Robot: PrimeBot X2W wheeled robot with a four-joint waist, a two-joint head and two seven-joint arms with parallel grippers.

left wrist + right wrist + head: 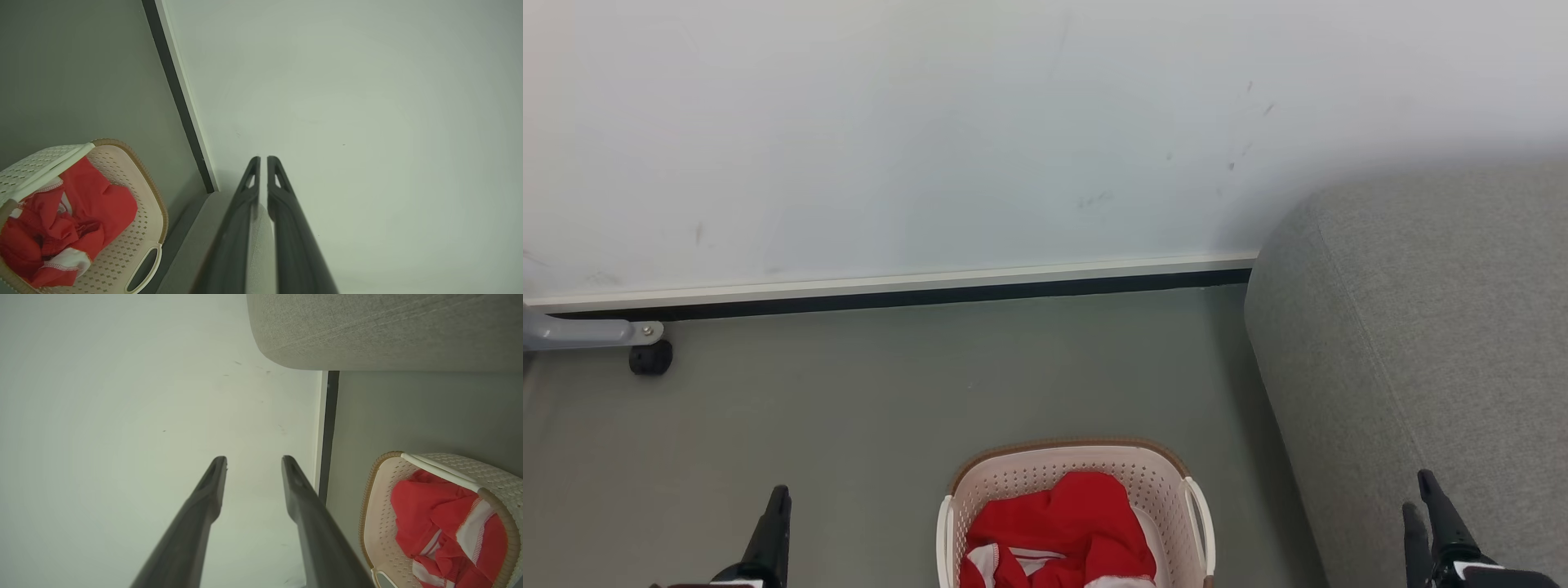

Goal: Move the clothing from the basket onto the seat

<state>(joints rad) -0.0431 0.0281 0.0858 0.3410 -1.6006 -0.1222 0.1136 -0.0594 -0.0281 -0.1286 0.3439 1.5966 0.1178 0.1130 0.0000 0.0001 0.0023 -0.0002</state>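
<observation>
The cream perforated basket (pixel 1086 465) with a brown rim stands on the floor at the bottom centre of the head view, with the red clothing (pixel 1066 527) with white trim bunched inside it. The grey seat (pixel 1429 327) rises at the right. My left gripper (pixel 778 500) is low at the left of the basket, shut and empty. My right gripper (pixel 1419 494) is in front of the seat, open and empty. The left wrist view has the basket (pixel 149 212) and clothing (pixel 73 220) at lower left, and my left gripper (pixel 263 160) shut. In the right wrist view, basket (pixel 378 522), clothing (pixel 433 514) and seat (pixel 384 330) lie beside my open right gripper (pixel 254 460).
A pale wall (pixel 931 139) with a white and black skirting (pixel 890 290) runs behind the grey floor (pixel 849 392). A grey metal leg with a black caster (pixel 651 358) stands at the far left by the wall.
</observation>
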